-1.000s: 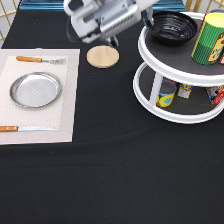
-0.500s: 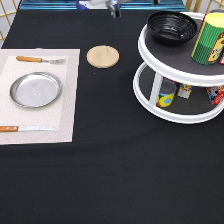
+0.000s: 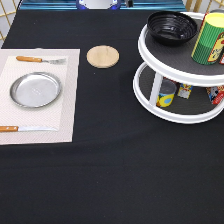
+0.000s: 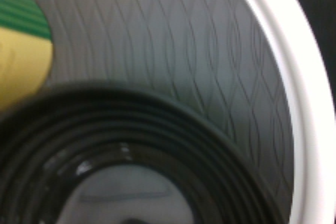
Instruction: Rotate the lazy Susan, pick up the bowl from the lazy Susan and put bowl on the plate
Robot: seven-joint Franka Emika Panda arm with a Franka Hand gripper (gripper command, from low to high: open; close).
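Exterior view shows no gripper at all, so whether its fingers are apart or together cannot be told; only a bit of the robot's white and blue base (image 3: 99,4) sits at 12 o'clock.

On the black bench (image 3: 110,170), the lazy Susan (image 3: 170,116) stands at about 2 o'clock. Its upper shelf carries the bowl (image 3: 171,26), upright, at the shelf's 11 o'clock side. Beside the bowl, near the shelf's middle, stands a green and yellow can (image 3: 210,39). The lower shelf holds a yellow and blue cup (image 3: 166,94) near a white post, with other small packs further toward 3 o'clock.

At 9 o'clock lies a pale mat (image 3: 70,100). The plate (image 3: 36,90) rests bare on it. A fork (image 3: 40,60) with a wooden handle lies on the mat at the plate's 12 o'clock, a knife (image 3: 27,129) at its 6 o'clock. A wooden disc (image 3: 103,56) sits on the bench between mat and lazy Susan, toward 12 o'clock.

Wrist view looks closely down on the bowl's ribbed black inside (image 4: 112,165), the dark grey shelf surface (image 4: 187,65), the white rim (image 4: 292,85) and a patch of the can (image 4: 22,55).
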